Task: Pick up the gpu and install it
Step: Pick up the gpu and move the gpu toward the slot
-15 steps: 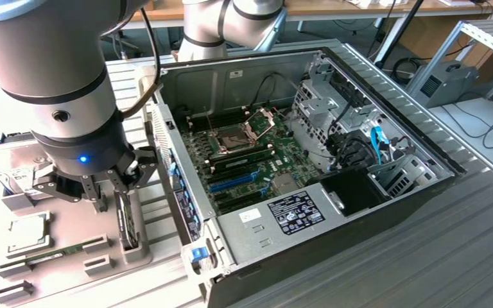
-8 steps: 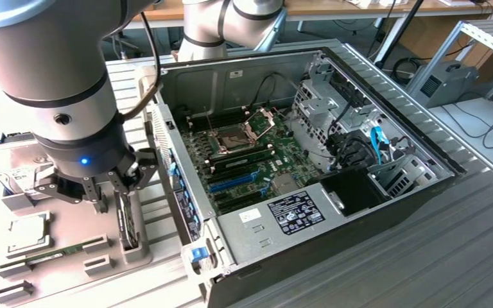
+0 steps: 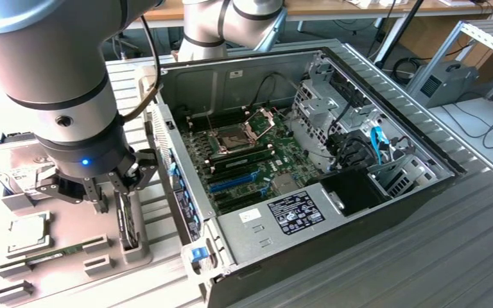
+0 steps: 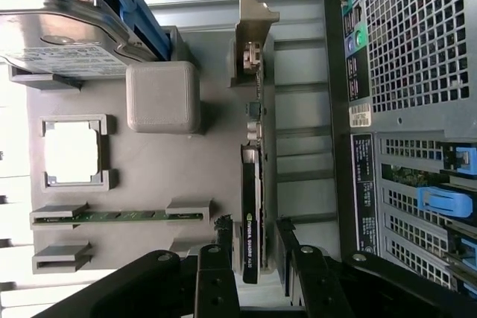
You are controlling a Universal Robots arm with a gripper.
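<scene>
GPU [image 4: 252, 184] stands on its long edge in a slot of the grey tray [image 4: 149, 176], just beside the computer case [image 4: 402, 35]. The wrist view shows its silver bracket at the end far from the gripper [image 4: 253, 223], whose jaws are spread, one finger on each face of the card with a sliver of gap showing (no pinch). On the same tray lie a RAM stick [image 4: 119, 216], a processor [image 4: 72, 153] and a hard drive [image 4: 67, 35]. The exterior view gives what the wrist cannot: the arm [image 3: 49, 77] hanging over the card, and the case's open side with the motherboard [image 3: 246, 154] bare inside.
</scene>
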